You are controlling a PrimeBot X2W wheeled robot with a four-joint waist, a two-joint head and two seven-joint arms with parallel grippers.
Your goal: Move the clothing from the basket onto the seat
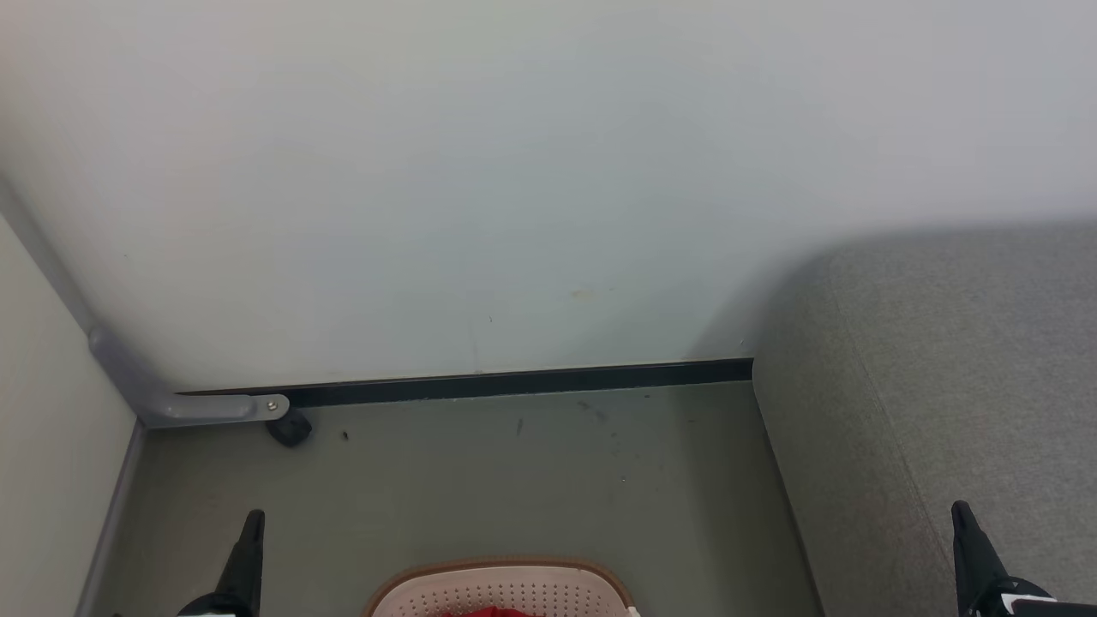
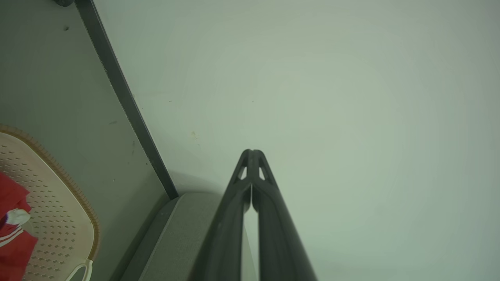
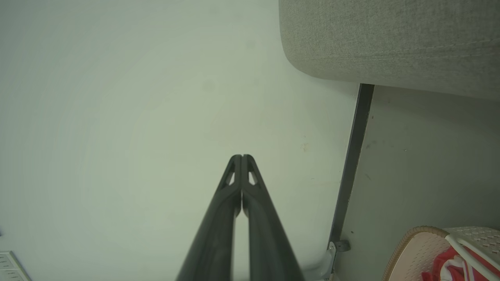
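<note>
Diving with left claw [image 2: 252, 151] and right claw [image 3: 241, 156] pinched together, empty, you'd shove clothing [image 2: 15, 244] between and below them, tipping basket [image 1: 506, 591].

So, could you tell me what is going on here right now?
Nothing is being handled. The robot faces a pale wall, its left gripper and right gripper both shut and empty. The red clothing lies in the basket on the floor; the grey seat stands to the robot's right.
</note>
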